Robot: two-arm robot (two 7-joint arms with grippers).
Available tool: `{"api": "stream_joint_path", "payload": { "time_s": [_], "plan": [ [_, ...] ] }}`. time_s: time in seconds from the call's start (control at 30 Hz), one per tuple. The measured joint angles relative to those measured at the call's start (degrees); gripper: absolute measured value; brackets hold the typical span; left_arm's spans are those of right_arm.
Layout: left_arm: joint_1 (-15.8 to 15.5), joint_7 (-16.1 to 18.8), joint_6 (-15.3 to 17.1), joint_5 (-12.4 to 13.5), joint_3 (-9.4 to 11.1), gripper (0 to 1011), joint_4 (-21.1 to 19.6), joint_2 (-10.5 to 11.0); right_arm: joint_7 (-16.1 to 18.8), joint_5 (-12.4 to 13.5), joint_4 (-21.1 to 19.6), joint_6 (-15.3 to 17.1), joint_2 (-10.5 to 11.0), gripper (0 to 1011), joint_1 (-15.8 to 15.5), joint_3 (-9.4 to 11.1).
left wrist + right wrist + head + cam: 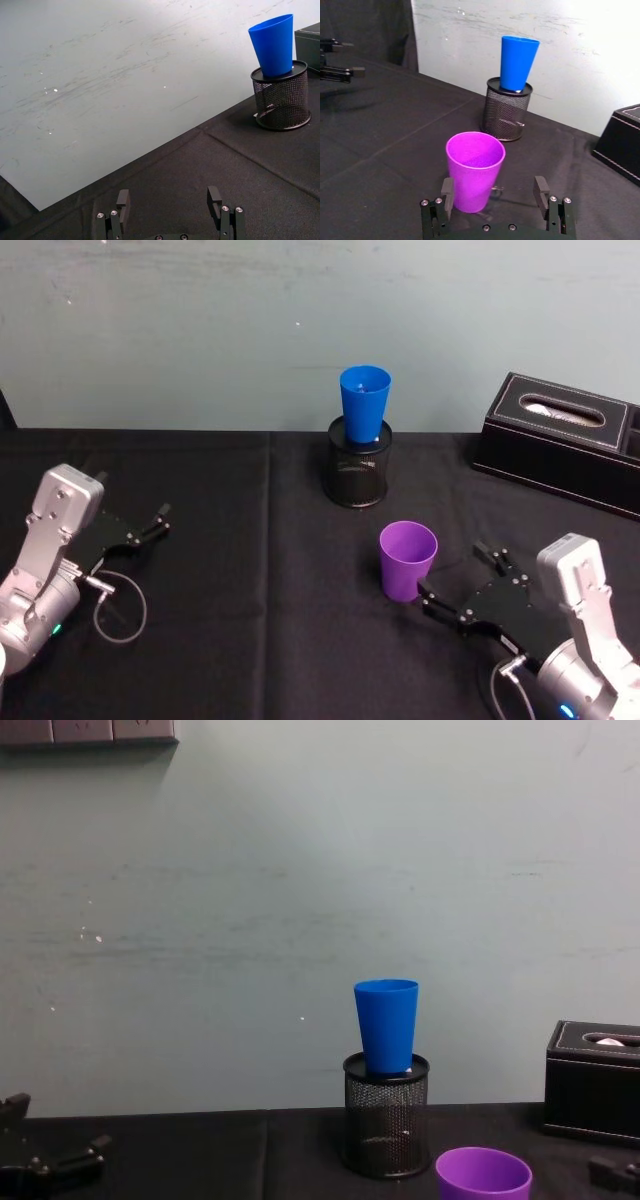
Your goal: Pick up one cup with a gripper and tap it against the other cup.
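The purple tapered plastic cup (pixel 408 558) stands upright on the black-clothed bench (pixel 220 570), near right, just ahead of the right gripper (pixel 493 189), fingers spread and empty. Judged light, thin-walled and slippery: grip mid-wall, gently. The bright blue plastic cup (pixel 364 400) sits in a black mesh holder (pixel 358 475) farther off. At near left the left gripper (pixel 168 199) is parked, fingers released.

There are no words or numbers to read here. Nothing has a label or a sign.

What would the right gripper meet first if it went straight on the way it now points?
Most likely the purple cup: it stands upright just ahead of the open right gripper, slightly off its centre line, though the exact gap is unclear.
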Motion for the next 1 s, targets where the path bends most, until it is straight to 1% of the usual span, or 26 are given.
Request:
{"api": "stream_joint_path", "payload": {
  "time_s": [0.2, 0.43, 0.53, 0.83, 1.0],
  "plan": [
    [0.0, 0.0, 0.0, 0.0, 0.0, 1011, 0.0, 0.0, 1.3, 0.0, 0.8, -1.2, -1.6, 1003, -0.1, 0.1],
    [0.0, 0.0, 0.0, 0.0, 0.0, 1011, 0.0, 0.0, 2.4, -0.3, 2.3, -2.2, -3.7, 1003, 0.6, 0.2],
    [0.0, 0.0, 0.0, 0.0, 0.0, 1011, 0.0, 0.0, 2.8, -0.4, 3.5, -2.5, -4.8, 1003, 1.1, 0.4],
    [0.0, 0.0, 0.0, 0.0, 0.0, 1011, 0.0, 0.0, 4.0, -0.7, 6.7, -2.8, -7.1, 1003, 2.6, 1.2],
    [0.0, 0.0, 0.0, 0.0, 0.0, 1011, 0.0, 0.0, 4.7, -1.1, 8.0, -3.1, -7.8, 1003, 3.2, 1.5]
  ]
}}
